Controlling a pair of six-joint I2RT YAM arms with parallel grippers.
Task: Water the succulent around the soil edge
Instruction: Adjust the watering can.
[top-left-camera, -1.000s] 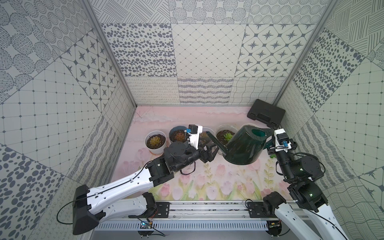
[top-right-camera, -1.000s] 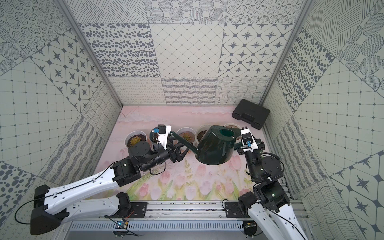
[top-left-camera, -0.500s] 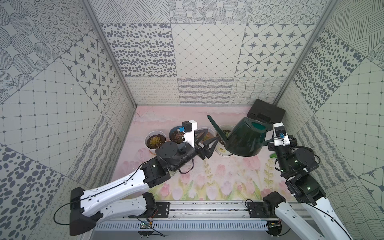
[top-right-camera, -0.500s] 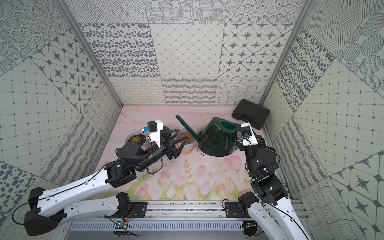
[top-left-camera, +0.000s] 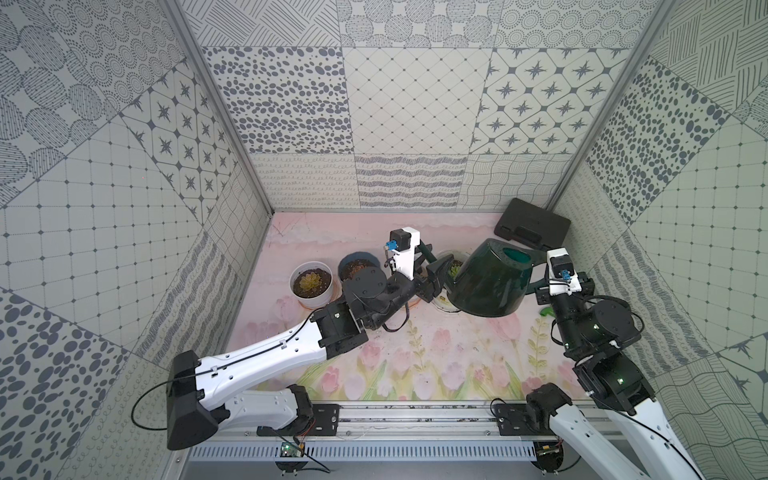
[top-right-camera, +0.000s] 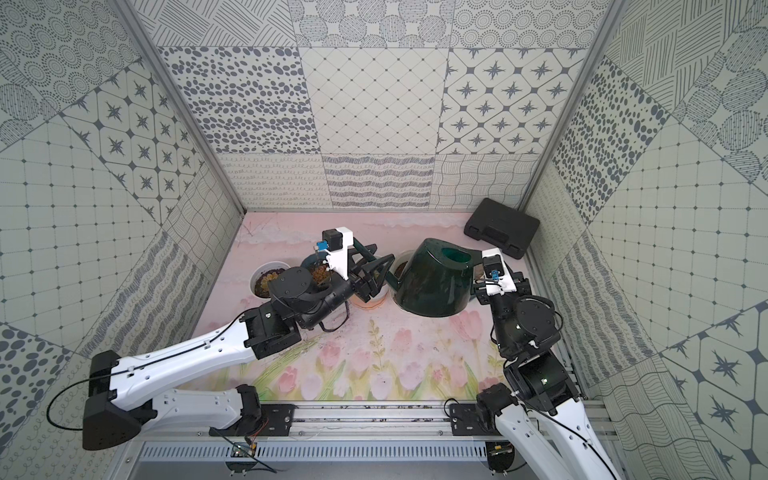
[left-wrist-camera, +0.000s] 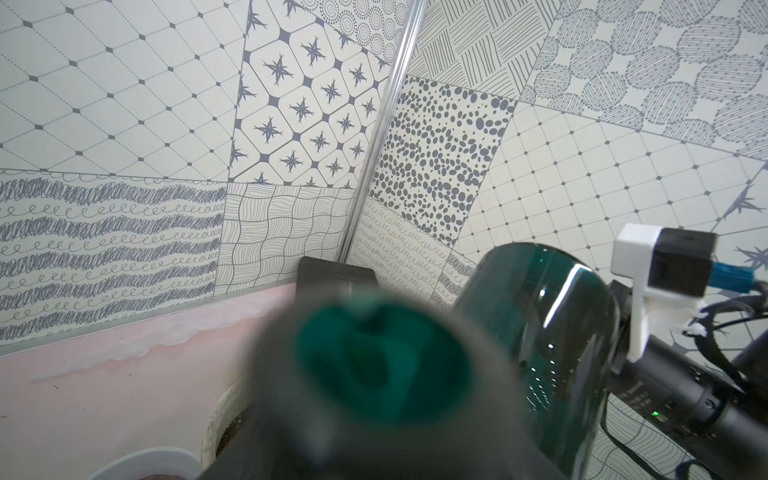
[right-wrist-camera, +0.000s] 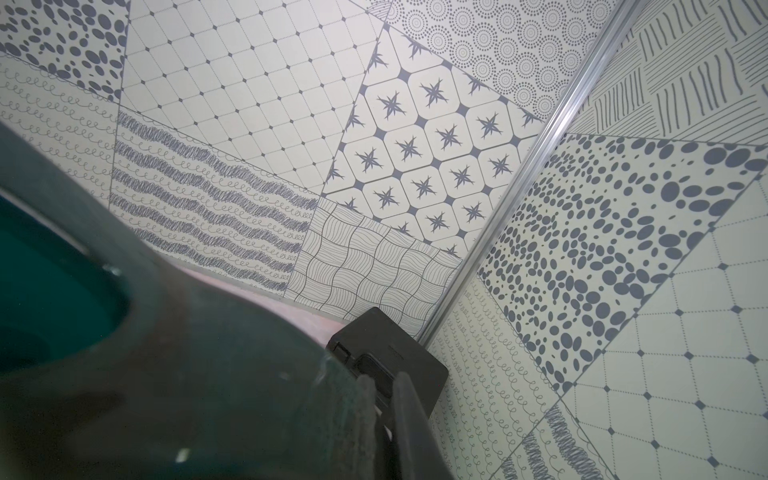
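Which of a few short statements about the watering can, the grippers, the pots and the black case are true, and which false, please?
1. The right gripper is shut on the watering can. True.
2. The can's spout points toward the black case. False: it points away from the case, at the left gripper.
3. The black case lies in the far right corner. True.
4. The left gripper touches the white pot holding the pinkish-green rosette. False: the gripper is at the spout, apart from that pot.
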